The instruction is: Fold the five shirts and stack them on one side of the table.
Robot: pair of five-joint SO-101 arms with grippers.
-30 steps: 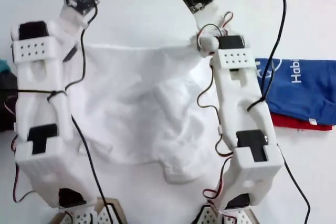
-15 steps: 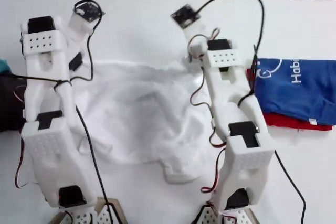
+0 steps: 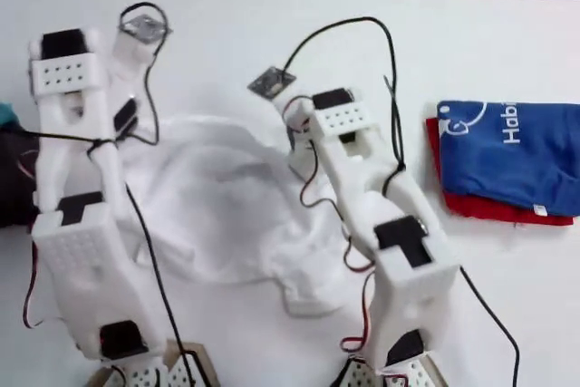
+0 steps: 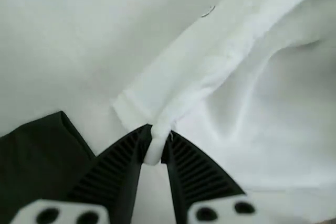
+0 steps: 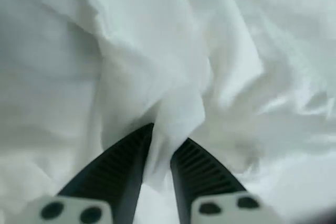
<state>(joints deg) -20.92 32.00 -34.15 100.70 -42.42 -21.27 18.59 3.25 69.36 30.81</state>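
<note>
With the left gripper (image 4: pixel 156 141) pinched shut on an edge of the white shirt (image 3: pixel 227 215) and the right gripper (image 5: pixel 160 142) clamped on a bunched fold, both should draw the cloth over at matched pace so the shirt, crumpled mid-worktop (image 3: pixel 272 43), folds flat.

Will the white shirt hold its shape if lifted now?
Probably sags: the white shirt lies crumpled in soft folds. Likely light: the left tool pinches only a thin hem. The right tool grips bunched cloth, so slipping seems unlikely.
</note>
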